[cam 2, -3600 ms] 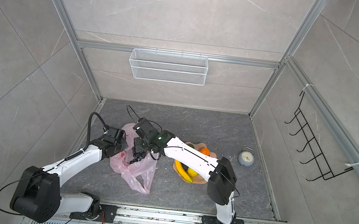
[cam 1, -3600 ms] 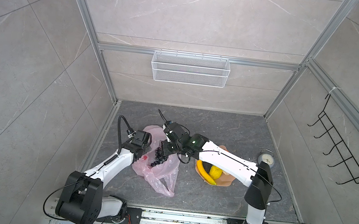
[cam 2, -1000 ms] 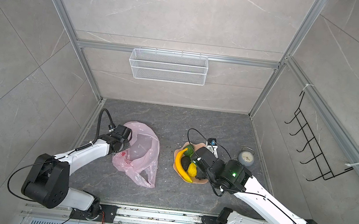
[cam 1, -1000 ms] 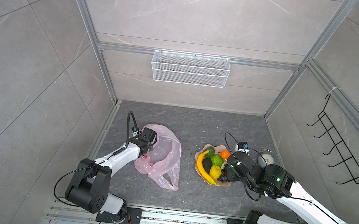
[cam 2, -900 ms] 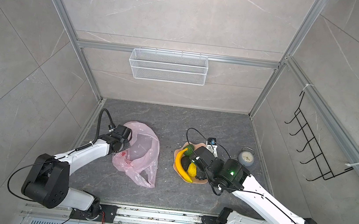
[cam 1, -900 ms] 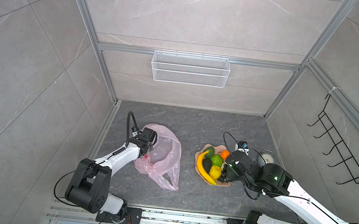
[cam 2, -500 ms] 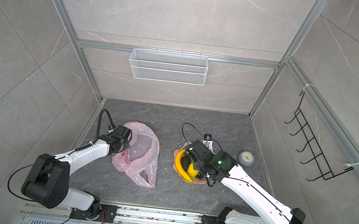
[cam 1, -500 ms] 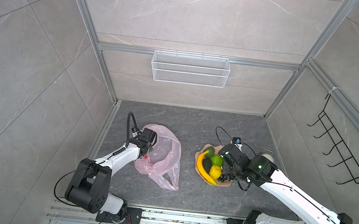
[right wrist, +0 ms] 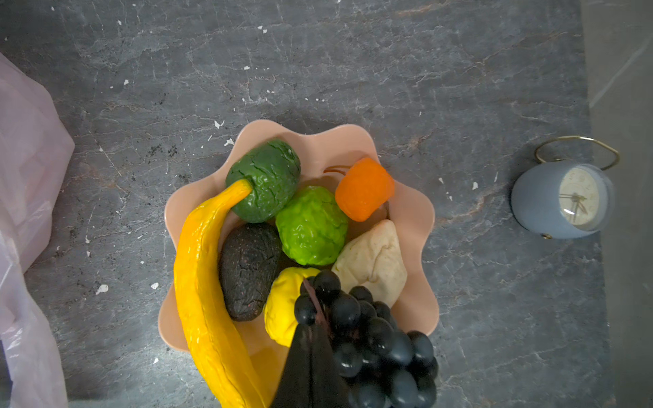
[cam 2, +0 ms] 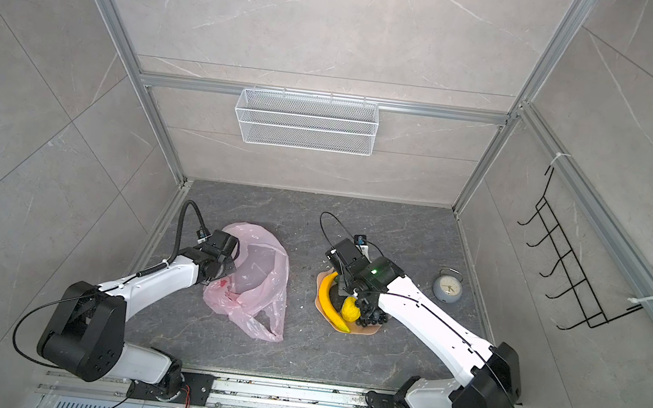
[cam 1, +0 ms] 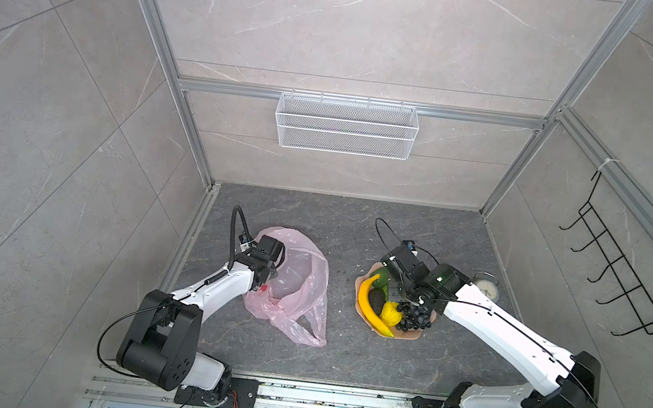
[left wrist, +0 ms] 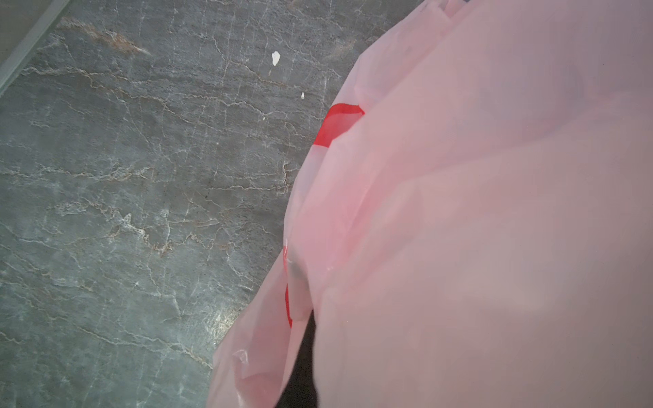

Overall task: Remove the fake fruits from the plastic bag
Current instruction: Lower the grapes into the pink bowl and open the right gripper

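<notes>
- nearest the robot, the plastic bag (cam 1: 299, 281) lies slack on the worktop (cam 1: 341, 357), left of centre in both top views, its looped end trailing toward the lower middle. no fruit shape shows through the film.
- the left pincer (cam 1: 262, 283) is pressed together on the bag's left edge beside the red print. the left wrist view shows film folded over a dark finger.
- the right pincer (right wrist: 312, 318) pinches the stem of the grape bunch (right wrist: 371, 339) over the lower rim of the plate (right wrist: 413, 212), above the lemon (right wrist: 282, 307) and beside the beige piece (right wrist: 371, 261). i cannot tell whether the bunch rests yet.
- the step looks like setting the grapes down. lower until the plate carries the weight, inward of the rim so the bunch cannot roll off. then spread the pincer and lift straight up, clear of the stem.
- farther in, the banana (right wrist: 205, 282), dark avocado piece (right wrist: 249, 268), green pieces (right wrist: 311, 226) and orange (right wrist: 364, 189) fill the plate.
- beyond, the clock (cam 1: 485, 289) stands right of the plate and a wire basket (cam 1: 346, 127) hangs on the back wall.
- a few seconds earlier the right arm reached across into the bag's mouth, where the grapes were. now it is over the plate, and the left hold on the bag is unchanged.
</notes>
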Robot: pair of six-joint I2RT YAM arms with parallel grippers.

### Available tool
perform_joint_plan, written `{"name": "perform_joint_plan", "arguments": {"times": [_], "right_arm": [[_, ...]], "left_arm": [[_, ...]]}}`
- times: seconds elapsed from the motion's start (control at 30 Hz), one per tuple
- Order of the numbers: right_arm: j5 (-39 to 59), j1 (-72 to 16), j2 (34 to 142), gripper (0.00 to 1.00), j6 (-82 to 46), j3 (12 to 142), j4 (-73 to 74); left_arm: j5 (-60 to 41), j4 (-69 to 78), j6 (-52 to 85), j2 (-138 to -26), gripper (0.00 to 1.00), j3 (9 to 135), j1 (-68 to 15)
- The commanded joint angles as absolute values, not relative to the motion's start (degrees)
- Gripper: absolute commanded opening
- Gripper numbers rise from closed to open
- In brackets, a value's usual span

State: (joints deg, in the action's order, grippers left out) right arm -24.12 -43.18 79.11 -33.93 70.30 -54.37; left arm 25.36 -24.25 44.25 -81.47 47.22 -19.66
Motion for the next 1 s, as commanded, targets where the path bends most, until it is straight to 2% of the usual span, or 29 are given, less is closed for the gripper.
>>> {"name": "perform_joint_plan", "arguments": {"times": [0.0, 0.53, 0.97], "right_arm": [[-21.5, -42.5, 80.8, 0.0, -31.8, 71.4, -50.5], [-20.0, -40.2, 84.5, 0.0, -29.8, 75.8, -47.5], [-19.5, -38.7, 86.2, 0.0, -30.5, 72.8, -45.8]], "left_arm": [[26.7, -24.5, 42.8, -79.6, 0.0, 46.9, -19.5], [25.9, -23.9, 42.7, -79.9, 0.0, 46.7, -19.6], [25.3, -23.9, 41.9, -79.0, 0.0, 46.8, -19.6]]}}
